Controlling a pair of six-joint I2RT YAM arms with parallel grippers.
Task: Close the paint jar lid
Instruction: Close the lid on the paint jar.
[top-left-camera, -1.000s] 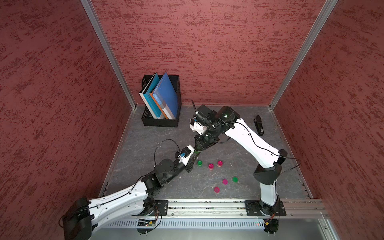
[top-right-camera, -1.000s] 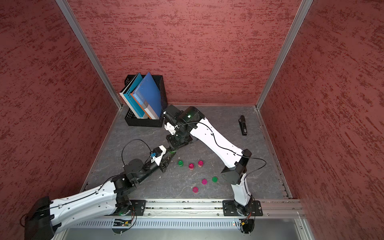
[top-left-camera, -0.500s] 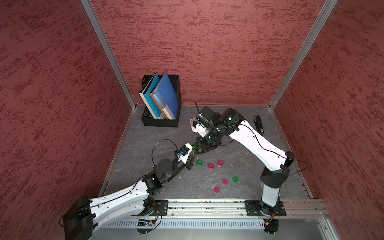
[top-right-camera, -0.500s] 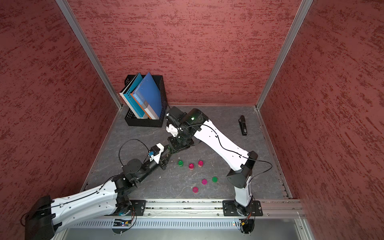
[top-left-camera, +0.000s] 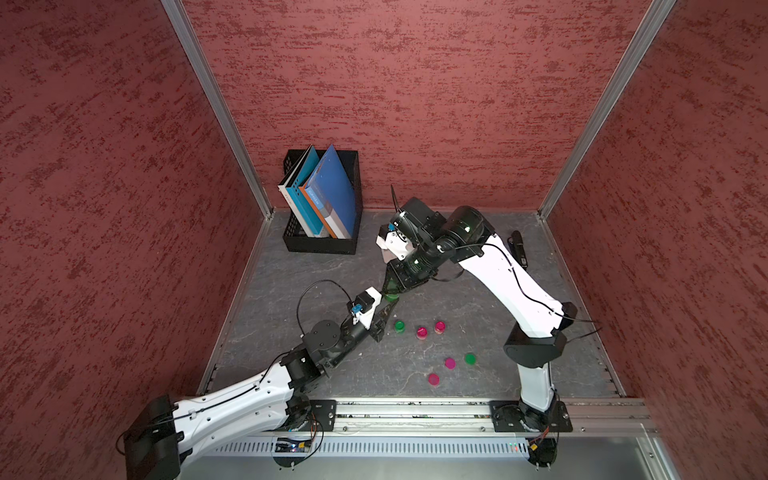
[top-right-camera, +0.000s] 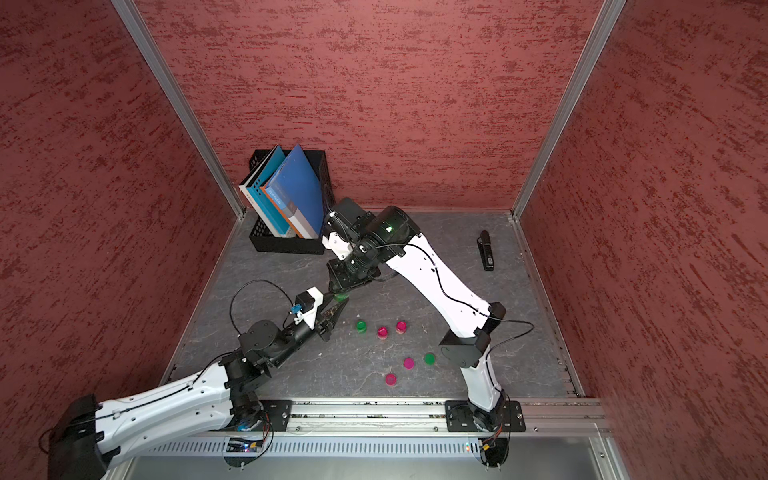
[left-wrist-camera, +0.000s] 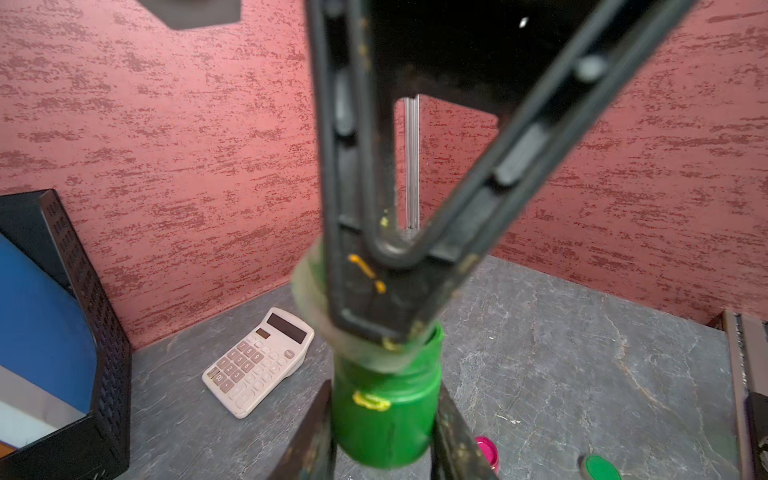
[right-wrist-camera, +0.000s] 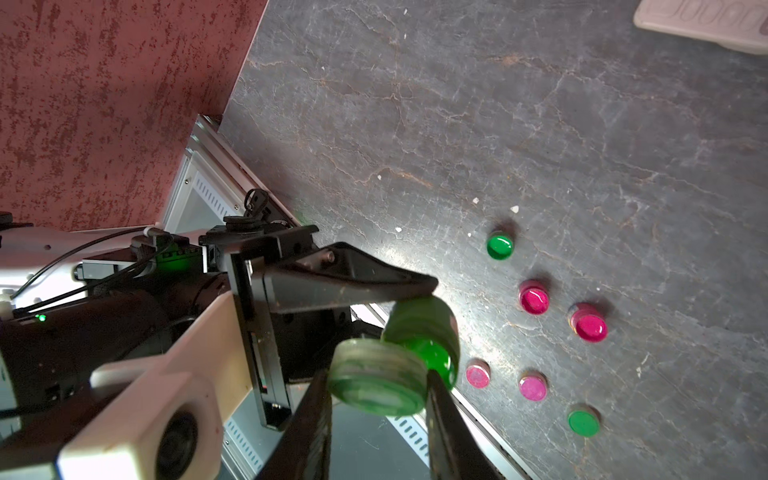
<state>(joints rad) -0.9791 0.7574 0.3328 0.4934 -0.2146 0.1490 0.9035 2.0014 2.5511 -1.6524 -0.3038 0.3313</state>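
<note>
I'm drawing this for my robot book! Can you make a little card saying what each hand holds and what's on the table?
Left hand: shut on the green paint jar
Right hand: shut on the lid
Lid position: tilted at the jar's mouth, not seated flat
On the table: green pot, two pink pots, calculator
Back corner: black rack of books

Green paint jar (left-wrist-camera: 386, 419) (yellow smear on wall) is held aloft, uncapped; its cloudy, green-stained lid (right-wrist-camera: 376, 386) sits tilted against the mouth.
</note>
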